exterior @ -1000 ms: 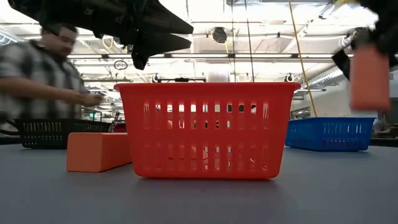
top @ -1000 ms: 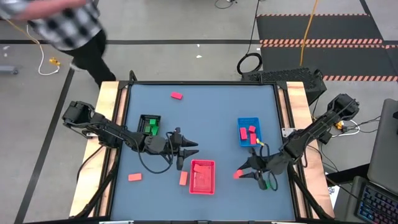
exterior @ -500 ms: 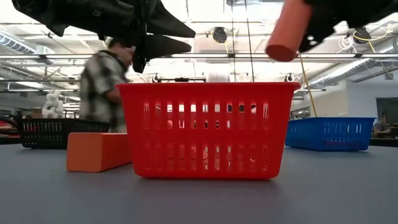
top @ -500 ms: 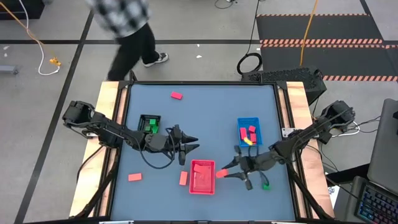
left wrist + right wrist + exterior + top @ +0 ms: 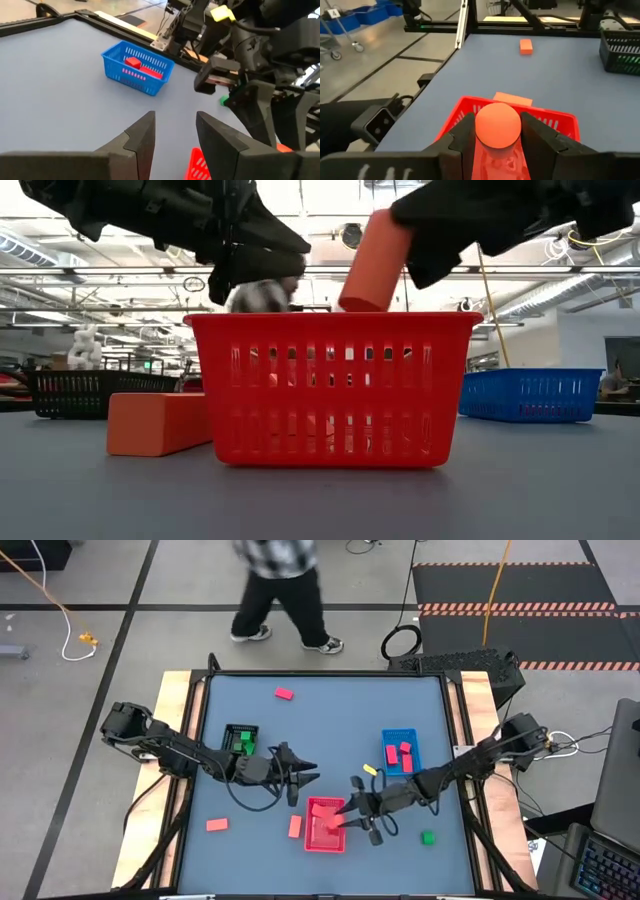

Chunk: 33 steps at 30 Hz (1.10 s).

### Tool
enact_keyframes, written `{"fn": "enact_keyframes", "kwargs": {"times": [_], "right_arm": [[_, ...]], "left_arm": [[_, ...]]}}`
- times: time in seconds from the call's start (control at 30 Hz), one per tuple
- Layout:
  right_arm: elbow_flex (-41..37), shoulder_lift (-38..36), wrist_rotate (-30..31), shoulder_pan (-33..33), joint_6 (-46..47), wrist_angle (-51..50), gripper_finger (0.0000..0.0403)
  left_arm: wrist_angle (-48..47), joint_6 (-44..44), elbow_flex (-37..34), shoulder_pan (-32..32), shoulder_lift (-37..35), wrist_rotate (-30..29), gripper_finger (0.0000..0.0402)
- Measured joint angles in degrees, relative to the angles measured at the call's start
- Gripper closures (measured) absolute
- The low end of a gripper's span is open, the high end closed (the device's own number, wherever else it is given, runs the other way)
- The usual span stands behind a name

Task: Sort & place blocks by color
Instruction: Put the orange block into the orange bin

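Observation:
My right gripper (image 5: 346,822) is shut on a salmon-orange round block (image 5: 375,260), held over the red tray (image 5: 325,837), which has blocks in it. My left gripper (image 5: 175,136) hangs open and empty just beyond the red tray's far left corner (image 5: 303,776). The black tray (image 5: 240,740) holds green blocks. The blue tray (image 5: 402,753) holds magenta-red ones. Lying loose on the table are a magenta-red block (image 5: 284,694), two salmon-orange blocks (image 5: 216,825) (image 5: 295,826) and a green block (image 5: 428,837). My right gripper pinches the round block's curved sides (image 5: 479,131) between its two fingers, one on each side. It comes from the table's right, slanting slightly down. The block hangs tilted and lifted clear, its lower end (image 5: 358,302) just above the red tray's rim.
A person (image 5: 285,585) walks on the floor beyond the table's far edge. The salmon-orange block (image 5: 160,423) lies close beside the red tray's left wall. Open table lies between the trays and toward the far edge.
My right gripper has carried the salmon-orange block from a little right of the red tray leftward to above the red tray, rolling a little as it went. The block has stayed lifted. The person beyond the far edge has walked to the right.

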Motion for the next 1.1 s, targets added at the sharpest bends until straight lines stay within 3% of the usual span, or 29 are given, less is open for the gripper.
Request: {"fn": "enact_keyframes", "kwargs": {"times": [0.07, 0.3, 0.47, 0.73, 0.87, 1.1], "right_arm": [[0.0, 0.8, 0.0, -0.5, 0.0, 1.1, 0.0272], [0.0, 1.0, 0.1, -1.2, 0.0, 1.0, 0.0150], [0.0, 1.0, 0.2, -1.2, -1.6, 0.9, 0.0102], [0.0, 1.0, 0.1, -1.2, -3.6, 0.8, 0.0094], [-0.1, 1.0, 0.1, -1.2, -4.0, -0.2, 0.0096], [-0.1, 1.0, 0.1, -1.2, -3.8, -2.0, 0.0096]], "left_arm": [[-1.1, -0.4, 0.0, 0.0, 0.0, 0.9, 0.0256], [-6.4, -5.7, 0.0, 0.0, 0.0, 5.9, 0.0256], [-7.0, -7.5, 0.0, -1.2, 0.0, 8.9, 0.0256], [-16.0, -14.5, 0.7, -7.3, -1.5, 15.9, 0.0256], [-24.0, -19.1, 5.0, -12.6, -2.4, 11.3, 0.0256], [-56.5, -23.9, 20.2, -18.1, 0.6, 2.2, 0.0256]]}}
